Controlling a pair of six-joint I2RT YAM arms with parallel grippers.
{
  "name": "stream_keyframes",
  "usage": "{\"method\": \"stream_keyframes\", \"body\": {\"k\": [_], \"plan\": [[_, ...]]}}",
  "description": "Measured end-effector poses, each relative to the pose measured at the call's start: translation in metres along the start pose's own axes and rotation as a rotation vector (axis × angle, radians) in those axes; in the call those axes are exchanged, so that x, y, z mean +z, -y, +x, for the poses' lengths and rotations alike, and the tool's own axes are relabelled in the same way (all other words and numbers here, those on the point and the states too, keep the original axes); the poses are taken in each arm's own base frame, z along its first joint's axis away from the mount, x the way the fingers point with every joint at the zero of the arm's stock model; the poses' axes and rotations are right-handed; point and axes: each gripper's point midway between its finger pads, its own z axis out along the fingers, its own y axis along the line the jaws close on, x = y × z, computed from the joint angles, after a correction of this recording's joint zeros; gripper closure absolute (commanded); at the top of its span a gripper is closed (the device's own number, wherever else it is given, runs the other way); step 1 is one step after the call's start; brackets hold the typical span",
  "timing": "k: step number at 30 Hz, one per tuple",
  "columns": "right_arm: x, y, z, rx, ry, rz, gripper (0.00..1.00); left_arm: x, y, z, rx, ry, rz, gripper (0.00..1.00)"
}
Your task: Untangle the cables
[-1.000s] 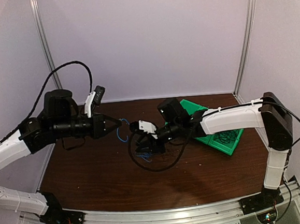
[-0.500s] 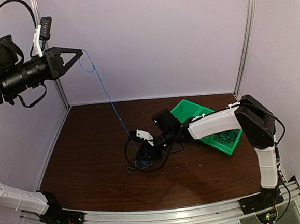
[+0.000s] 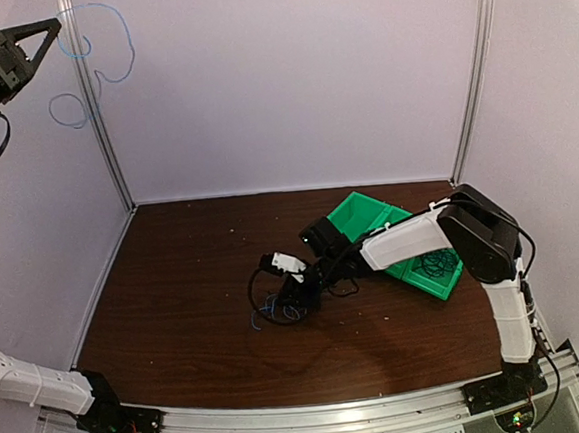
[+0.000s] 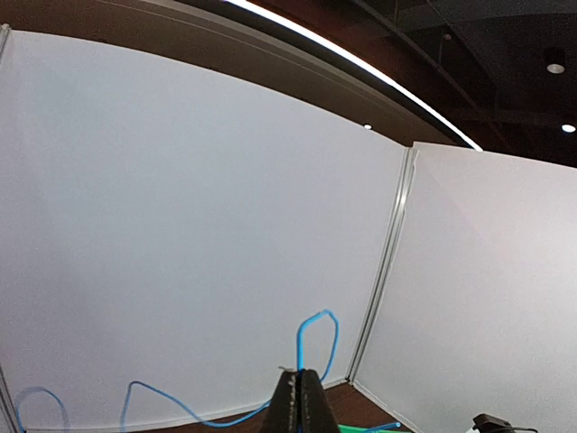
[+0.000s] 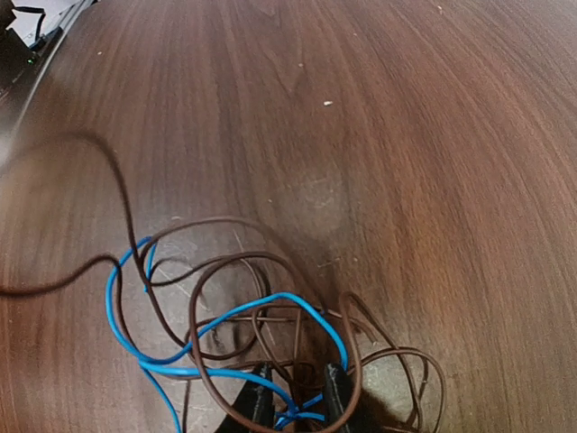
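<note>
A tangle of blue and dark cables [image 3: 273, 309] lies on the brown table [image 3: 177, 316]. My right gripper [image 3: 296, 293] is low over the tangle. In the right wrist view its fingers [image 5: 335, 394] stand a little apart, astride a blue cable [image 5: 230, 316] and dark brown cables [image 5: 221, 262] that cross the gap of the right gripper [image 5: 297, 399]. My left gripper [image 3: 51, 30] is raised high at the top left, shut on one blue cable [image 3: 98, 73] that hangs free in loops. In the left wrist view the blue cable [image 4: 317, 327] loops above the left gripper [image 4: 300, 386].
A green bin [image 3: 370, 213] stands at the back right of the table, with a few dark cables [image 3: 436, 263] inside it. White walls with metal posts [image 3: 99, 121] close in the table on three sides. The right arm [image 3: 421, 231] stretches leftward over the bin.
My left gripper has swung up and to the left with the blue cable, which has come free of the tangle and now hangs in the air. The right gripper's jaws have narrowed over the tangle.
</note>
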Motion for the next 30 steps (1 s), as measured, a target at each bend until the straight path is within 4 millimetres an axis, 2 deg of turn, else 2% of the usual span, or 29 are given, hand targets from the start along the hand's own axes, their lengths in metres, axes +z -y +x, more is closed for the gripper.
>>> {"method": "stream_keyframes", "body": {"k": [7, 9, 11, 13, 16, 18, 20, 23, 26, 30], "plan": [[0.005, 0.013, 0.013, 0.015, -0.030, 0.046, 0.76, -0.018, -0.013, -0.013, -0.007, 0.066, -0.057, 1.00], [0.004, 0.014, 0.013, 0.013, -0.035, 0.046, 0.72, -0.015, -0.014, -0.006, -0.008, 0.057, -0.061, 1.00], [0.002, 0.013, 0.012, 0.008, -0.042, 0.043, 0.66, -0.008, -0.015, 0.017, -0.010, 0.015, -0.065, 1.00], [-0.005, 0.010, 0.012, 0.006, -0.060, 0.034, 0.60, 0.003, -0.017, 0.050, -0.009, -0.052, -0.069, 1.00], [-0.025, 0.005, 0.002, -0.004, -0.066, 0.022, 0.50, 0.015, -0.023, 0.113, -0.005, -0.171, -0.082, 1.00], [-0.048, -0.003, -0.018, -0.039, -0.040, 0.012, 0.46, 0.021, -0.028, 0.161, 0.000, -0.263, -0.093, 1.00], [-0.077, -0.015, -0.045, -0.084, 0.010, 0.005, 0.43, 0.022, -0.032, 0.200, 0.004, -0.340, -0.100, 1.00], [-0.121, -0.033, -0.086, -0.163, 0.096, 0.002, 0.41, 0.020, -0.036, 0.232, 0.002, -0.397, -0.103, 1.00], [-0.162, -0.049, -0.125, -0.239, 0.177, 0.011, 0.41, 0.020, -0.034, 0.244, -0.007, -0.402, -0.083, 1.00], [-0.187, -0.059, -0.145, -0.277, 0.212, 0.016, 0.40, 0.025, -0.026, 0.253, -0.021, -0.395, -0.033, 1.00]]}}
